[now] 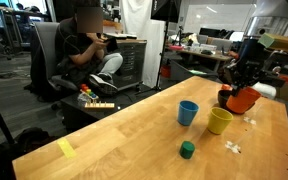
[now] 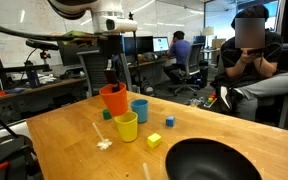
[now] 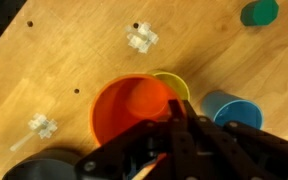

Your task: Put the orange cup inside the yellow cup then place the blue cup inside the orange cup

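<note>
Wrist view: the orange cup [image 3: 129,110] hangs tilted over the wooden table [image 3: 64,60], its rim pinched by the gripper [image 3: 176,120]. It hides part of the yellow cup [image 3: 176,84]. The blue cup [image 3: 231,110] stands just beside, and a green block [image 3: 259,12] lies apart.

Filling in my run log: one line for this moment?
gripper: shut on orange cup | orange cup: beside yellow cup, not inside | blue cup: apart, untouched
</note>
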Robot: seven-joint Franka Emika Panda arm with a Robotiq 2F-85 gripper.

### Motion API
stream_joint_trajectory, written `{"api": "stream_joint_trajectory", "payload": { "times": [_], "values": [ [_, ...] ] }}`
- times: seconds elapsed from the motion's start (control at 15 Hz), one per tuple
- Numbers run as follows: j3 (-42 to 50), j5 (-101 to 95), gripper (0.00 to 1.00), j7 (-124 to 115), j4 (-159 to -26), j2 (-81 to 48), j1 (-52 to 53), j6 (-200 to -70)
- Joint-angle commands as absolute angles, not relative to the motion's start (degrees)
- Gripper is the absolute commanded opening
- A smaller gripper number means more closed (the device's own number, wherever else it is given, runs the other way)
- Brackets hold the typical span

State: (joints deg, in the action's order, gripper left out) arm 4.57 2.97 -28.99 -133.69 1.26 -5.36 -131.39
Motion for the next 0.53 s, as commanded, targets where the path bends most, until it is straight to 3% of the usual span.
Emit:
{"api": "stream_joint_trajectory", "payload": {
  "times": [0.0,0.47],
  "values": [
    [4.95,5.03,0.02,-28.66,-130.71,-2.13,-5.50,-131.05],
    [4.92,9.23,0.02,-28.91,-125.34,-6.83,-4.89,-130.31]
  ]
}}
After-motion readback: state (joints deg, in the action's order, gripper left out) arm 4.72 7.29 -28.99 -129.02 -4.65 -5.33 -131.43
